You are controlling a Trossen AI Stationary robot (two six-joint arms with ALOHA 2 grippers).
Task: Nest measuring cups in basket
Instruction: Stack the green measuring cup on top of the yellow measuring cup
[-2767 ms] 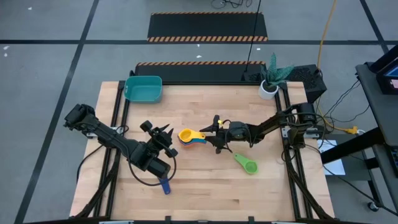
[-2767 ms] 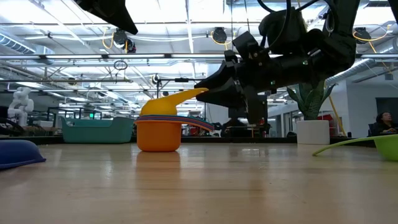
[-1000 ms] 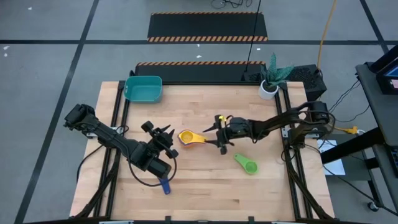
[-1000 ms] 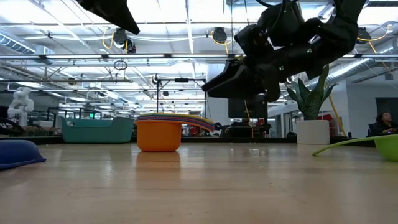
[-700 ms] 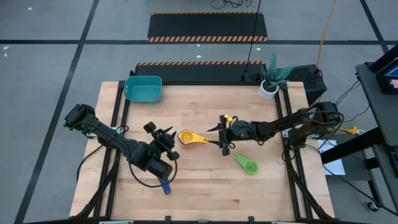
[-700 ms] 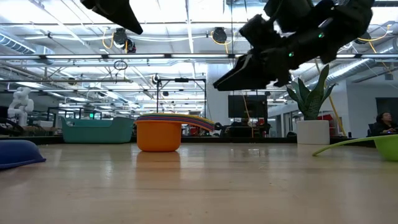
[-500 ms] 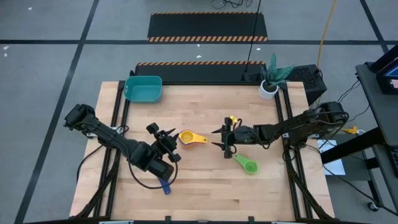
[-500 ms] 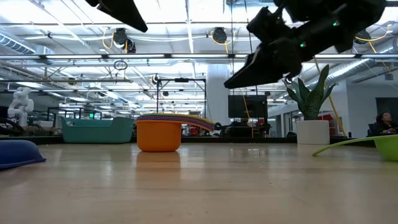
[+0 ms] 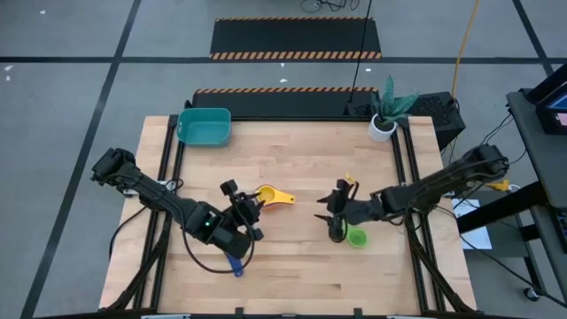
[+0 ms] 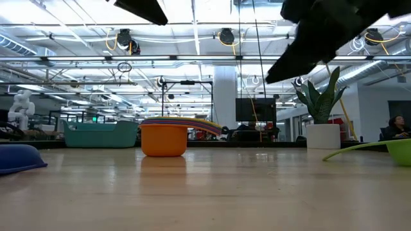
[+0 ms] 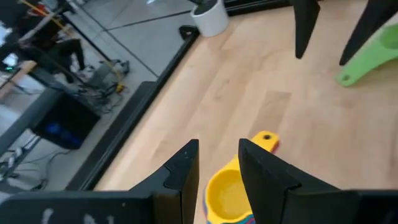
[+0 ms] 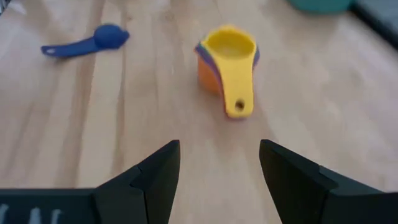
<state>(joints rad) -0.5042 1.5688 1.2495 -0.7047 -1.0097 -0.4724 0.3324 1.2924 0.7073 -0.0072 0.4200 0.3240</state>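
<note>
Measuring cups made of smooth plastic sit stacked one inside another [image 9: 267,195] near the middle of the pale wooden table [image 9: 292,142]. The top one is a round yellow scoop [image 12: 230,48] with a short flat handle that has a small hole in its end. Under it an orange cup [image 10: 164,139] shows, with thin blue and purple rims peeking out between them.

A bright green plastic scoop [image 9: 356,237] lies alone on the wood to the right of the stack. A dark blue scoop with a long thin handle [image 12: 87,41] lies near the front edge of the table. The teal plastic tub with rounded corners and low walls [image 9: 205,125] stands at the far left corner, well apart from the cups.

The left gripper [image 9: 244,210] hangs just beside the stack, its two dark fingers a little apart and holding nothing. The right gripper [image 9: 337,211] is above the green scoop, its fingers partly open and holding nothing.

A small white round pot with a green spiky plant [image 9: 384,126] stands at the far right corner.
</note>
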